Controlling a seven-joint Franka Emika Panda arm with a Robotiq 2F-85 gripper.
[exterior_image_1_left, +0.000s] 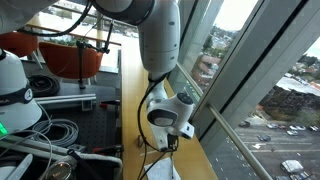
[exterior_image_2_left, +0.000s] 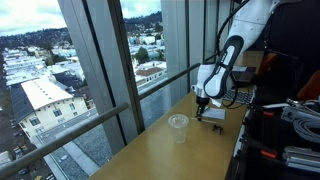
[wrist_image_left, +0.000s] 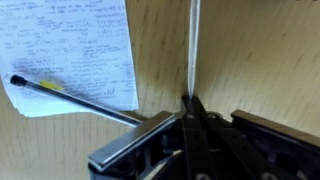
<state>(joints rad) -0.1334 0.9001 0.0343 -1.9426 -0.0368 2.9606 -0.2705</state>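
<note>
My gripper is shut on a thin white stick that runs straight out from the fingertips over the wooden table. In both exterior views the gripper hangs just above the table by the window. A sheet of handwritten paper lies to one side of the gripper with a black pen across its lower edge. A clear plastic cup stands upright on the table a short way from the gripper.
A glass window wall with a railing runs along the table's edge. A dark flat item lies under the arm. Cables and equipment and orange chairs crowd the inner side.
</note>
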